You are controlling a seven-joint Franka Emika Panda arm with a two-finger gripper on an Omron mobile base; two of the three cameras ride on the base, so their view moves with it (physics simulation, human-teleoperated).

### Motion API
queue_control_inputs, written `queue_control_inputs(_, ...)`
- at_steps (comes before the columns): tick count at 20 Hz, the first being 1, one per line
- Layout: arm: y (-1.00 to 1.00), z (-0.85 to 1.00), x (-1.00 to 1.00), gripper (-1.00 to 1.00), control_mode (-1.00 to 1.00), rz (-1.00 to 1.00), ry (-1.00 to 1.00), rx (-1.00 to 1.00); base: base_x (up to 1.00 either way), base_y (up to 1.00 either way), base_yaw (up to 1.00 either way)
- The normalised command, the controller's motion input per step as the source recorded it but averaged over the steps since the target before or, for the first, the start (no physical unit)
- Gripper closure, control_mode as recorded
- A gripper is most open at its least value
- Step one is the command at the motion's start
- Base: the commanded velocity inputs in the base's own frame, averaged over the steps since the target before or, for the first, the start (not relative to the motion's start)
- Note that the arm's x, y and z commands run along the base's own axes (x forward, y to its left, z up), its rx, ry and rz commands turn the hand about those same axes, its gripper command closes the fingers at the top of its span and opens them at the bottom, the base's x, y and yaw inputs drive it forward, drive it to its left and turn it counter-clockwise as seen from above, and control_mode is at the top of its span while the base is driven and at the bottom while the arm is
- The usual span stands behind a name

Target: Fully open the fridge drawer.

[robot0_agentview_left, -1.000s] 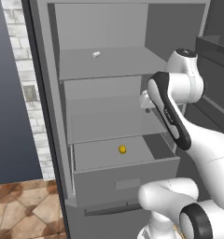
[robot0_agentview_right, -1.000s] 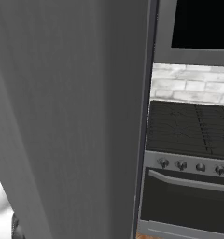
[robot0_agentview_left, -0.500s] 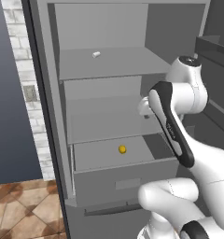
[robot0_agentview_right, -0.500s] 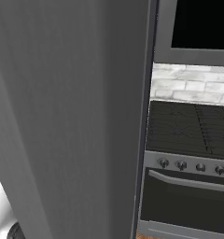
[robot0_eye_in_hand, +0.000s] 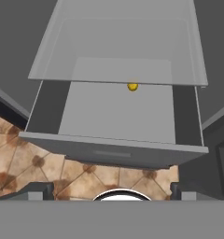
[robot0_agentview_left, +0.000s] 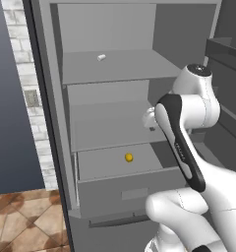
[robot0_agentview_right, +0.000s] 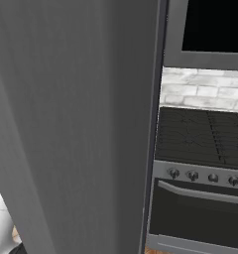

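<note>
Left base view: the fridge stands open, a tall grey cabinet with flat shelves inside. The fridge drawer sits below the lowest shelf and is pulled out toward the camera; its flat front face carries a small rectangular indent. A small yellow object lies on the drawer floor, toward the back. A small white object rests on the upper shelf. The white arm rises from the lower right and bends in front of the shelves, to the right of the drawer; the hand end is turned away behind the forearm, so the gripper itself is hidden here.

Hand view: the camera looks down on the fridge drawer from above and in front. The drawer floor is exposed, with the yellow object right at the edge of the shelf that overhangs the back of the drawer. The gripper hangs above the drawer front, touching nothing; its two dark fingertips stand far apart at the bottom corners. Brown tiled floor shows below the drawer front.

Right base view: a grey fridge wall blocks the left half; a stove with knobs and an oven door stands to the right.
</note>
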Motion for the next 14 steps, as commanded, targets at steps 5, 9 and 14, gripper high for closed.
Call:
queue_control_inputs(5,0.0,0.0,0.0,-1.0,-1.0,0.0,0.0,0.0,0.0,0.0,0.0)
queue_control_inputs(9,0.0,0.0,0.0,-1.0,-1.0,0.0,0.0,0.0,0.0,0.0,0.0)
queue_control_inputs(14,0.0,0.0,0.0,-1.0,-1.0,0.0,0.0,0.0,0.0,0.0,0.0)
